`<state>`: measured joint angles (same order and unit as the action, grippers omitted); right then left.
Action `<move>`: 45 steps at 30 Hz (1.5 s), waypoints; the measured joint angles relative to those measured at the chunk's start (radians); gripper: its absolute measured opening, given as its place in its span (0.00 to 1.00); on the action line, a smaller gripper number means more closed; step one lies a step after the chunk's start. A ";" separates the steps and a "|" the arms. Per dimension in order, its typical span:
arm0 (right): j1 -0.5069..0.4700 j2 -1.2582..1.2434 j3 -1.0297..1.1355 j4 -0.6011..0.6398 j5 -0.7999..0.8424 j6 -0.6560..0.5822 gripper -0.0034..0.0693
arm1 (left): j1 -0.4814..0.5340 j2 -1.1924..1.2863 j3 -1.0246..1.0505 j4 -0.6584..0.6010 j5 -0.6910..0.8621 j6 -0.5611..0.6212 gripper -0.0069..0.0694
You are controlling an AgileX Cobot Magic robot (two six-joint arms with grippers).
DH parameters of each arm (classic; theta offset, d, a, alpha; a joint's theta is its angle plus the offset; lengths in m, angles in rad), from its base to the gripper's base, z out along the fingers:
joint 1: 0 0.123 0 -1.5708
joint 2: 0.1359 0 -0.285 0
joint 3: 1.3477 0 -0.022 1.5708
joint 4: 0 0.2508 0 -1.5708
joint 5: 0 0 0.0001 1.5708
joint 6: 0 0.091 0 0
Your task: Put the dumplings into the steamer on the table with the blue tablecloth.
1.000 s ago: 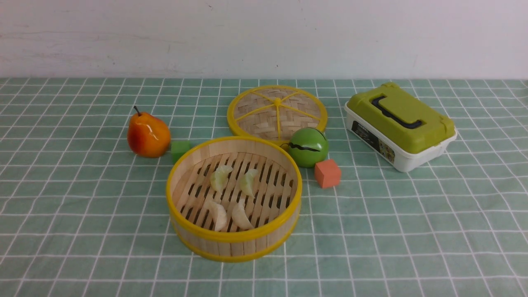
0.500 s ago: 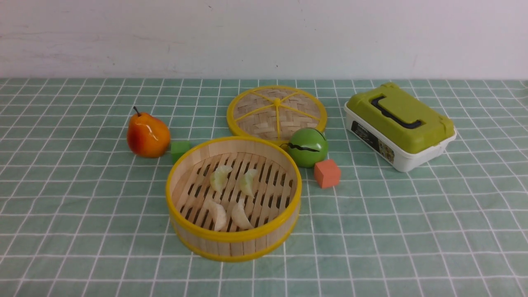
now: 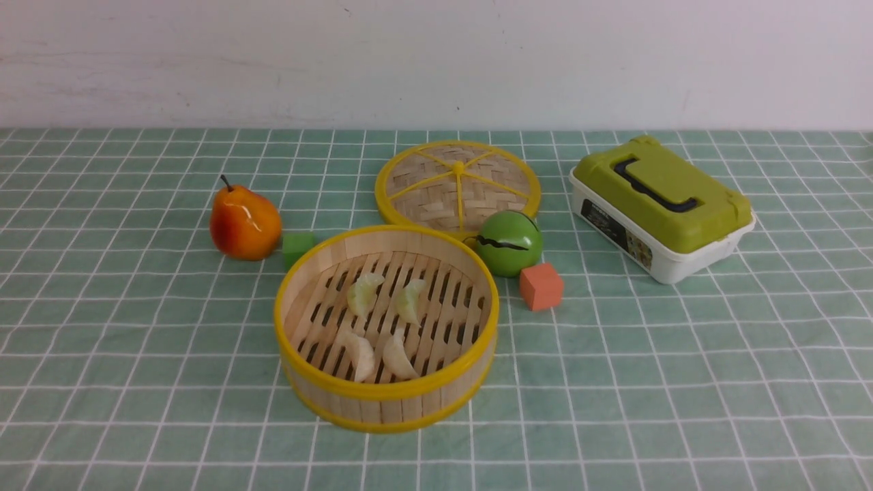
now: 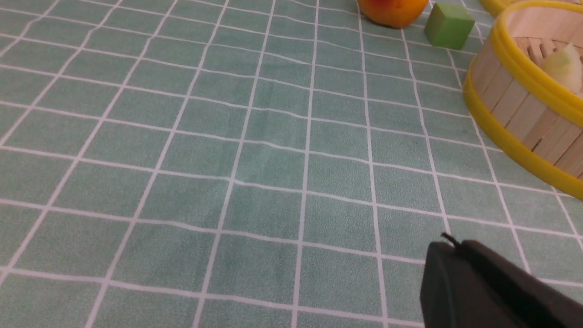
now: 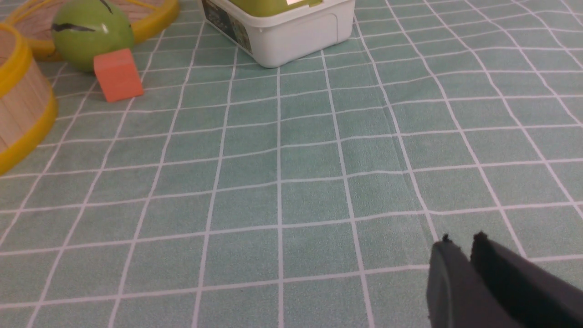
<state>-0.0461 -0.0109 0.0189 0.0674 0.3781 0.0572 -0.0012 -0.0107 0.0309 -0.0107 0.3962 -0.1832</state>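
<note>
The bamboo steamer [image 3: 382, 392] stands mid-table on the blue tablecloth [image 3: 682, 354]. Several dumplings lie on its slats: two pale green [image 3: 363, 293] [image 3: 411, 300] at the back, two white [image 3: 359, 354] [image 3: 397, 356] at the front. Neither gripper shows in the front view. In the left wrist view my left gripper [image 4: 448, 243] is shut and empty over bare cloth, left of the steamer [image 4: 514, 95], where one dumpling [image 4: 565, 66] peeks out. My right gripper [image 5: 461, 241] hangs over bare cloth, its tips almost together with only a thin slit and nothing in it.
Behind the steamer lies its woven lid [image 3: 457, 184]. A pear [image 3: 244, 221] and a green cube [image 3: 298, 247] sit at its back left. A green ball-shaped toy [image 3: 509, 242] and an orange cube [image 3: 541, 286] sit at its right. A green-lidded white box [image 3: 661, 208] stands farther right.
</note>
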 joint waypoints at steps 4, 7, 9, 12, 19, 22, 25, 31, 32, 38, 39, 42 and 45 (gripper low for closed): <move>0.000 0.000 0.000 0.000 0.000 0.000 0.15 | 0.000 0.000 0.000 -0.001 0.000 0.000 0.07; 0.000 0.000 0.000 0.000 0.000 0.000 0.15 | 0.000 0.000 0.000 -0.001 0.000 0.000 0.07; 0.000 0.000 0.000 0.000 0.000 0.000 0.16 | 0.000 0.000 0.000 -0.001 0.000 0.000 0.07; 0.000 0.000 0.000 0.000 0.000 0.000 0.16 | 0.000 0.000 0.000 -0.001 0.000 0.000 0.07; 0.000 0.000 0.000 0.000 0.000 0.000 0.18 | 0.000 0.000 0.000 -0.001 0.000 0.000 0.07; 0.000 0.000 0.000 0.000 0.000 0.000 0.18 | 0.000 0.000 0.000 -0.001 0.000 0.000 0.07; 0.000 0.000 0.000 0.000 0.000 0.000 0.19 | 0.000 0.000 0.000 -0.001 0.000 0.000 0.07; 0.000 0.000 0.000 0.000 0.000 0.000 0.20 | 0.000 0.000 0.000 -0.002 0.000 0.000 0.07; 0.000 0.000 0.000 0.000 0.000 0.000 0.20 | 0.000 0.000 0.000 -0.002 0.000 0.000 0.07; 0.000 0.000 0.000 0.000 0.000 0.000 0.20 | 0.000 0.000 0.000 -0.002 0.000 0.000 0.07; 0.000 0.000 0.000 0.000 0.000 0.000 0.20 | 0.000 0.000 0.000 -0.003 0.000 0.000 0.07; 0.000 0.000 0.000 0.000 0.000 0.000 0.20 | 0.000 0.000 0.000 -0.003 0.000 -0.001 0.07; 0.000 0.000 -0.001 0.000 0.000 0.000 0.20 | 0.000 0.000 0.000 -0.003 0.000 -0.001 0.07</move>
<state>-0.0461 -0.0109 0.0181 0.0674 0.3781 0.0572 -0.0012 -0.0107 0.0309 -0.0136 0.3962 -0.1840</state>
